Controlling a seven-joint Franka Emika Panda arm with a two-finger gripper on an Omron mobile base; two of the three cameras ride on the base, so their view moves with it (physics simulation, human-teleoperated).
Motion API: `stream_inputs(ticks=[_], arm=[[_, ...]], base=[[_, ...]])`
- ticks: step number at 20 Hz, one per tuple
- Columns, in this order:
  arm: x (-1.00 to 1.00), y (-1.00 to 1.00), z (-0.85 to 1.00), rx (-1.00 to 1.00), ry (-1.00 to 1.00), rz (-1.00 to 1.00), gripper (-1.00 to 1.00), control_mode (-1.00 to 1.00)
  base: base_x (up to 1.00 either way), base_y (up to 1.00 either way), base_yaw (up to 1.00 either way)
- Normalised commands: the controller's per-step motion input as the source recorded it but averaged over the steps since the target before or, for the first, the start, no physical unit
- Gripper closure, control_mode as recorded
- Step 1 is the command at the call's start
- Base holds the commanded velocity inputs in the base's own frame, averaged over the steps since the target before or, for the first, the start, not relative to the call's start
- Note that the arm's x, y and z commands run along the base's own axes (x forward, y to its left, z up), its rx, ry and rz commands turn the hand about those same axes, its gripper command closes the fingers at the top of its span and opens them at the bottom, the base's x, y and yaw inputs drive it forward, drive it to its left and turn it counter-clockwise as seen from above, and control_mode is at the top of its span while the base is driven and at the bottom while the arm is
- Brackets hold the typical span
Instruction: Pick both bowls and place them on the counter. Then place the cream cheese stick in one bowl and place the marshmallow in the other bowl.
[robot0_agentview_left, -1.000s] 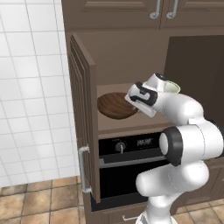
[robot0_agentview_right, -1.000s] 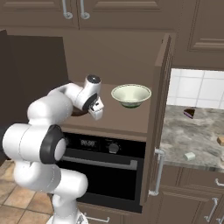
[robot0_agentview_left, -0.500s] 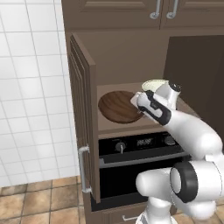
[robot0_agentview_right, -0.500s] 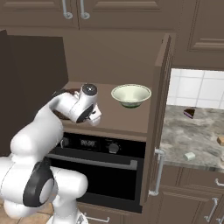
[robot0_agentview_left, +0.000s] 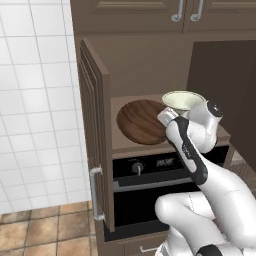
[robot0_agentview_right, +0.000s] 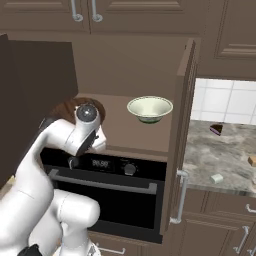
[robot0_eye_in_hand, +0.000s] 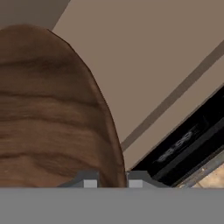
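Hand view looks down on the brown bowl (robot0_eye_in_hand: 52, 113), its rim running between the two tips of the tool (robot0_eye_in_hand: 112, 183), which peek up at six o'clock. The tips stand narrowly apart, straddling the rim and pinching it.

From the left base view, the brown bowl (robot0_agentview_left: 142, 121) is held tilted over the cabinet shelf (robot0_agentview_left: 125, 146) above the oven (robot0_agentview_left: 150, 172), and the cream bowl (robot0_agentview_left: 182, 100) sits at its three o'clock, partly behind the arm. The right base view puts the cream bowl (robot0_agentview_right: 150, 109) mid-shelf, with the counter (robot0_agentview_right: 220, 155) off at three o'clock past the open door (robot0_agentview_right: 179, 135). On that counter lie the cream cheese stick (robot0_agentview_right: 252, 160) and the marshmallow (robot0_agentview_right: 216, 178), with a cake slice (robot0_agentview_right: 216, 129) behind them.

Risks, as I judge them: a grip on a thin, sloping rim could slip and let the bowl tip or drop off the shelf edge. Swinging toward the counter, the bowl or the arm could clip the door or knock the cream bowl.
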Motion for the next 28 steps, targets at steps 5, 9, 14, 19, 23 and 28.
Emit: stream_inputs(ticks=[5,9,14,19,23,28], arm=[[-0.67,-0.13,0.53,0.00,0.05,-0.07,1.00,-1.00],[-0.76,-0.18,0.32,0.00,0.05,-0.01,1.00,-1.00],[-0.96,-0.18,0.15,0.00,0.05,0.00,1.00,-1.00],[-1.00,-0.19,0.01,0.00,0.01,0.00,1.00,-1.00],[-1.00,-0.13,0.00,0.00,0.00,-0.01,1.00,-1.00],[-0.88,-0.01,0.00,0.00,0.00,-0.02,1.00,-1.00]], base=[[0.00,0.00,0.00],[0.00,0.00,0.00],[0.00,0.00,0.00],[0.00,0.00,0.00],[0.00,0.00,0.00],[0.00,0.00,0.00]])
